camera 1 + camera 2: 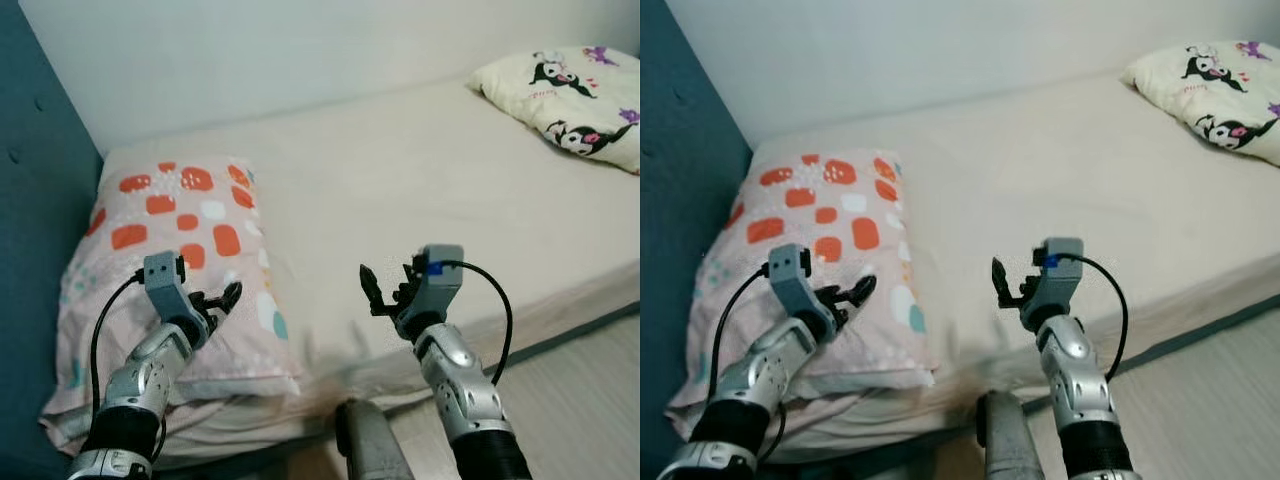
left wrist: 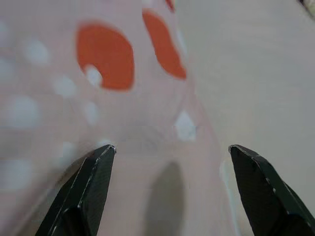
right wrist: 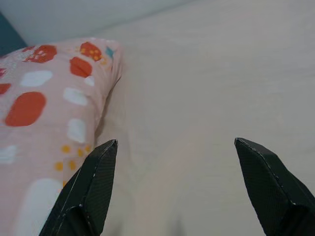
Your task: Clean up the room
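A pink pillow [image 1: 185, 240] with orange and white patches lies at the head of the bed, against the blue headboard [image 1: 35, 250]. My left gripper [image 1: 218, 303] hovers open just over the pillow's near corner [image 2: 147, 132], nothing between its fingers. My right gripper [image 1: 388, 288] is open above the cream sheet [image 1: 420, 180], a short way right of the pillow [image 3: 54, 128], and holds nothing. A second pillow [image 1: 575, 100], cream with black cartoon figures, lies at the far right of the bed.
The mattress edge [image 1: 560, 310] runs diagonally at the lower right, with pale wooden floor [image 1: 590, 400] beyond it. A white wall [image 1: 300, 50] backs the bed. A grey part of my body [image 1: 370, 440] shows at the bottom centre.
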Robot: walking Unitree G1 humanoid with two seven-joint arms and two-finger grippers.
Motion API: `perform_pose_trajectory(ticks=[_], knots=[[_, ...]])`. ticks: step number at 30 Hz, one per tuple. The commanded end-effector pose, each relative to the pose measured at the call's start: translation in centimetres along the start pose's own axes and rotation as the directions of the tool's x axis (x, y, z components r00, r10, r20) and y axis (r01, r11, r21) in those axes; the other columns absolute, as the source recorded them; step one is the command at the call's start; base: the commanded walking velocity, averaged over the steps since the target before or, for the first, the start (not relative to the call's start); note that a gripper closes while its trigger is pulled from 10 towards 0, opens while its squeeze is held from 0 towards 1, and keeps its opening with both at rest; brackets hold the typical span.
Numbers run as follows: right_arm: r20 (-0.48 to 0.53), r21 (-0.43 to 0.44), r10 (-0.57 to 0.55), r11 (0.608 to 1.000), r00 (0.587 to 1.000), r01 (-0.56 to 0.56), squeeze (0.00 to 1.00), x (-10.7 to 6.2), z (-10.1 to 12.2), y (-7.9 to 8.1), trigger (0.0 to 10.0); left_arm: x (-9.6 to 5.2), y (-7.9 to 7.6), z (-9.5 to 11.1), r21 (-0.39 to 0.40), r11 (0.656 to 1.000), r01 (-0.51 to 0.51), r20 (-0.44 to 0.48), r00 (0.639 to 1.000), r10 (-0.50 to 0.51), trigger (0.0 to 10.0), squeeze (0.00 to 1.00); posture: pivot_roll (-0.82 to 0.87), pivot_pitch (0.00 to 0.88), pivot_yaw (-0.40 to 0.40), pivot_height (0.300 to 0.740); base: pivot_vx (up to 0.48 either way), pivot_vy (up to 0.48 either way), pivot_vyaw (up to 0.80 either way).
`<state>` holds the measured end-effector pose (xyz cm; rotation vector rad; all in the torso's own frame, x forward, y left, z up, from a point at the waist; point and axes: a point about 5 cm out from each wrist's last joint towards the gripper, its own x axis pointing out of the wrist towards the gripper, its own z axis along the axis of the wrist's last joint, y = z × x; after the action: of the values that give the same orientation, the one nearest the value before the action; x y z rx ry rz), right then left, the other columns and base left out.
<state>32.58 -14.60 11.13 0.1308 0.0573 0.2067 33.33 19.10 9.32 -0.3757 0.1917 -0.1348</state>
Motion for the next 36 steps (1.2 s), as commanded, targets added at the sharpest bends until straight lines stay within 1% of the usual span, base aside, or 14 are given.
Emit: perform_pose_trajectory(ticks=[1, 11, 14, 17, 18, 21, 27, 28, 29, 31, 32, 33, 34, 36], knots=[[-0.011, -0.013, 0.015, 1.0, 1.0, -0.015, 0.0, 0.0, -0.6, 0.3, 10.0, -0.5, 0.3, -1.2, 0.006, 1.0, 0.004, -0.004, 1.0, -0.004, 10.0, 0.0, -0.2, 0.088, 0.02, 0.648, 0.0, 0.0, 0.0], [-0.01, -0.007, 0.02, 1.0, 1.0, -0.02, 0.0, 0.0, -0.9, 0.4, 10.0, -1.0, -0.6, -2.8, -0.001, 0.999, 0.034, 0.004, 0.999, -0.034, 10.0, 0.0, -0.2, 0.092, 0.023, 0.677, 0.0, 0.0, 0.0], [-0.01, -0.006, 0.021, 1.0, 1.0, -0.021, 0.0, 0.1, -1.0, 0.3, 10.0, -1.0, -1.0, -3.4, -0.008, 0.998, 0.054, -0.016, 0.998, -0.054, 10.0, 0.0, -0.2, 0.091, 0.024, 0.687, 0.0, 0.0, 0.0], [-0.015, -0.006, 0.022, 1.0, 1.0, -0.022, 0.0, 0.1, -1.2, 0.3, 10.0, -1.3, -1.0, -4.5, 0.031, 0.997, 0.077, -0.061, 0.995, -0.075, 10.0, 0.0, -0.2, 0.089, 0.026, 0.697, 0.0, 0.0, 0.0], [-0.024, -0.008, 0.02, 1.0, 1.0, -0.02, 0.0, 0.1, -1.6, 0.2, 10.0, -1.7, -0.5, -5.7, 0.078, 0.994, 0.081, -0.108, 0.992, -0.072, 10.0, 0.0, -0.2, 0.087, 0.027, 0.707, 0.0, 0.0, 0.0], [-0.03, -0.009, 0.018, 1.0, 0.999, -0.018, 0.0, 0.1, -1.8, 0.2, 10.0, -2.0, -0.2, -6.3, 0.099, 0.992, 0.082, -0.13, 0.989, -0.069, 10.0, 0.0, -0.2, 0.087, 0.027, 0.717, 0.0, 0.0, 0.0], [-0.08, -0.014, -0.009, 1.0, 0.997, 0.008, 0.0, -0.4, -3.3, -0.5, 10.0, -3.9, 1.8, -9.2, 0.127, 0.991, 0.044, -0.223, 0.975, -0.014, 10.0, 0.0, -0.2, 0.086, 0.029, 0.731, 0.0, 0.0, 0.0], [-0.126, -0.04, -0.035, 0.999, 0.991, 0.03, 0.0, -0.8, -4.4, -1.1, 10.0, -4.9, 2.6, -10.5, 0.161, 0.986, 0.036, -0.277, 0.961, 0.01, 10.0, 0.0, -0.2, 0.085, 0.029, 0.736, 0.0, 0.0, 0.0], [-0.126, -0.04, -0.035, 0.999, 0.991, 0.03, 0.0, -0.8, -4.4, -1.1, 10.0, -4.9, 2.6, -10.5, 0.161, 0.986, 0.036, -0.277, 0.961, 0.01, 10.0, 0.0, -0.2, 0.085, 0.029, 0.736, 0.0, 0.0, 0.0], [-0.185, -0.079, -0.068, 0.995, 0.98, 0.054, 0.0, -1.4, -5.8, -1.9, 10.0, -6.1, 3.3, -11.8, 0.202, 0.979, 0.034, -0.335, 0.941, 0.036, 10.0, 0.0, -0.19, 0.085, 0.028, 0.74, 0.0, 0.0, 0.0], [-0.244, -0.132, -0.116, 0.988, 0.963, 0.085, 0.0, -2.1, -7.1, -2.9, 10.0, -6.9, 3.9, -12.8, 0.209, 0.978, 0.013, -0.375, 0.925, 0.068, 10.0, 0.0, -0.19, 0.083, 0.025, 0.74, 0.0, 0.0, 0.0], [-0.244, -0.132, -0.116, 0.988, 0.963, 0.085, 0.0, -2.1, -7.1, -2.9, 10.0, -6.9, 3.9, -12.8, 0.209, 0.978, 0.013, -0.375, 0.925, 0.068, 10.0, 0.0, -0.19, 0.083, 0.025, 0.74, 0.0, 0.0, 0.0], [-0.285, -0.161, -0.153, 0.981, 0.946, 0.11, 0.0, -2.8, -8.0, -3.7, 10.0, -7.5, 4.4, -13.5, 0.211, 0.977, -0.008, -0.406, 0.909, 0.096, 10.0, 0.0, -0.19, 0.083, 0.024, 0.74, 0.0, 0.0, 0.0], [-0.285, -0.161, -0.153, 0.981, 0.946, 0.11, 0.0, -2.8, -8.0, -3.7, 10.0, -7.5, 4.4, -13.5, 0.211, 0.977, -0.008, -0.406, 0.909, 0.096, 10.0, 0.0, -0.19, 0.083, 0.024, 0.74, 0.0, 0.0, 0.0]])
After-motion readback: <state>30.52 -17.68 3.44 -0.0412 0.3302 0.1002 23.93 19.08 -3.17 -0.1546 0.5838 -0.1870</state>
